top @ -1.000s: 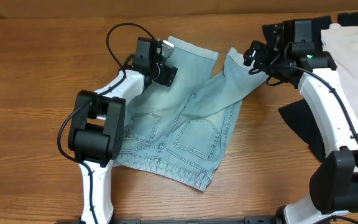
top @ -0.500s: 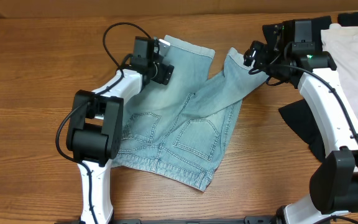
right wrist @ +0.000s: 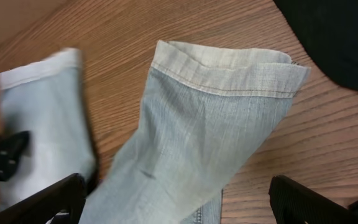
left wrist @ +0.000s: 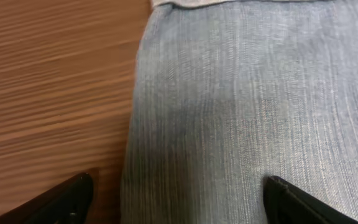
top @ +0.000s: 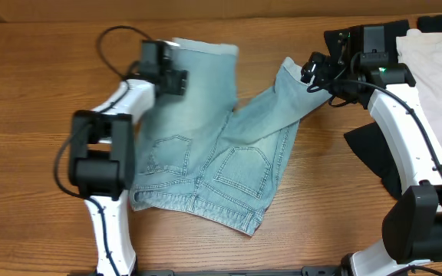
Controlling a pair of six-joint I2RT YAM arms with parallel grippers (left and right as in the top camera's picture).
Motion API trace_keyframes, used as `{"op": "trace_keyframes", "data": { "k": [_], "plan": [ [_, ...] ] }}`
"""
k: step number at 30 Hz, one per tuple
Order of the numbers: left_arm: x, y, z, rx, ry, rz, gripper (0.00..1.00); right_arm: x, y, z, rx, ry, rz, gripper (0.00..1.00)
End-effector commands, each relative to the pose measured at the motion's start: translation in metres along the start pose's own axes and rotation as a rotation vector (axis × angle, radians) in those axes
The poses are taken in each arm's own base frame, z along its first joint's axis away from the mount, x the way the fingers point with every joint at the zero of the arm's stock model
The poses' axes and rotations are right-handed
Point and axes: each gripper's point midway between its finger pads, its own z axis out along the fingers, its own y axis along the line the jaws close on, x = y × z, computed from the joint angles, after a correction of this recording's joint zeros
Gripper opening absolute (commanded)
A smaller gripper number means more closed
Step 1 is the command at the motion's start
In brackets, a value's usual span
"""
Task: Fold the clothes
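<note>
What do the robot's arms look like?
The left arm and right arm have white links, chunky black joints and looping black cables. The left hand and right hand are black and two-fingered. A green light glows on the right arm.

No readable text, label, brand, number or sign in any view. Shorts (top: 206, 138): plain denim and stitching only, no tag lettering seen.
</note>
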Motion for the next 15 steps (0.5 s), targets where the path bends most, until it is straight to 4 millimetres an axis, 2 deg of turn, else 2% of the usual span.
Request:
{"op": "trace_keyframes", "data": {
  "k": [1,3,4,8,11,15],
  "plan": [
    [0.077,0.103,0.019,-0.218,0.186,-0.118,0.91,-0.004,0.0,-0.002,0.004,-0.013,-0.007,0.98],
    [0.088,0.129,0.014,-0.245,0.207,-0.162,0.92,-0.001,-0.002,0.004,0.009,0.004,-0.005,0.98],
    [0.099,0.154,0.009,-0.28,0.229,-0.201,0.93,0.002,-0.004,0.01,0.015,0.02,-0.001,0.98],
    [0.126,0.205,-0.006,-0.348,0.272,-0.287,0.95,0.008,-0.009,0.024,0.031,0.056,0.005,0.98],
    [0.143,0.228,-0.015,-0.37,0.304,-0.337,0.96,0.011,-0.009,0.033,0.019,0.073,0.007,0.98],
    [0.147,0.235,-0.025,-0.368,0.342,-0.34,1.0,0.012,0.001,0.042,-0.024,0.081,-0.003,0.97]
  ]
}}
